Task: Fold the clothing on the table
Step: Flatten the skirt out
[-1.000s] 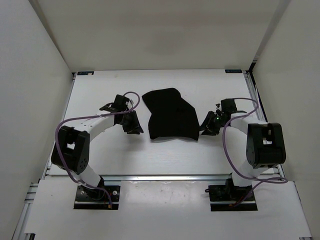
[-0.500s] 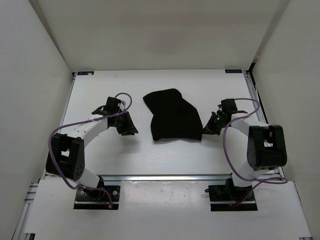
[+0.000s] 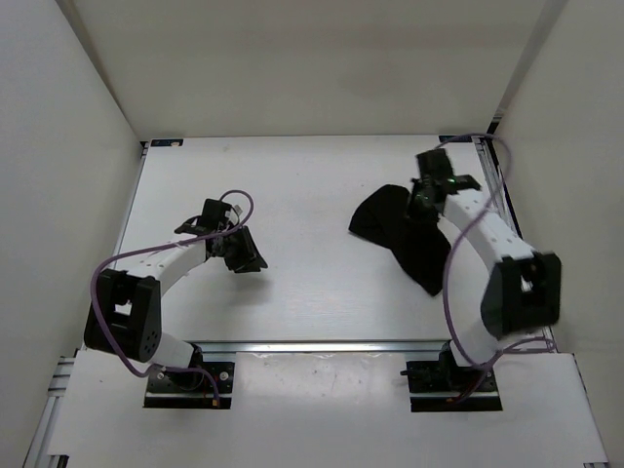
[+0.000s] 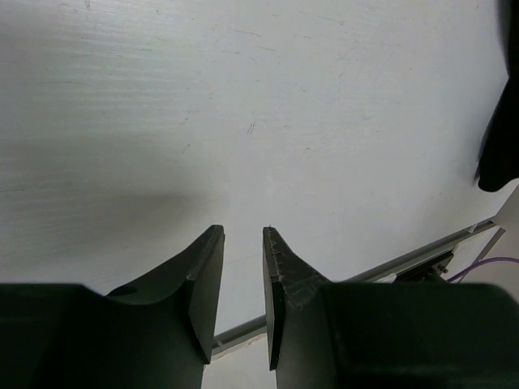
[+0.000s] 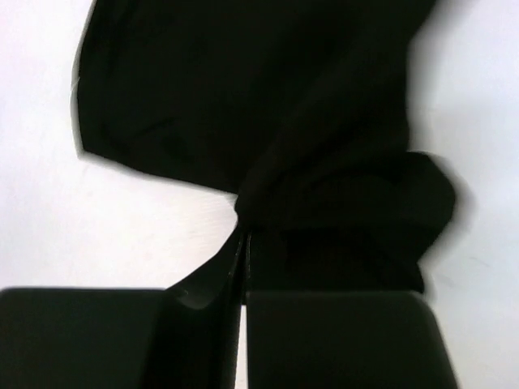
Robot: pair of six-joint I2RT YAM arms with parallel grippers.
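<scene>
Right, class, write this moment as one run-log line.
phase: fold not yet done | right jaws: shut on clothing | left jaws: open, empty, over table | clothing: bunched, right side of table

My left arm sits folded low at near left, the left gripper (image 4: pixel 243 235) slightly parted and empty; my right arm stretches far forward, the right gripper (image 5: pixel 242 239) pinched tight on the clothing (image 5: pixel 243 97).

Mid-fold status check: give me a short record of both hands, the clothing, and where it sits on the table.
left hand: open, empty, over bare table, apart from the clothing
right hand: shut on a bunched part of the clothing
clothing: black, crumpled, not folded flat
table: white; clothing lies on its right side
</scene>
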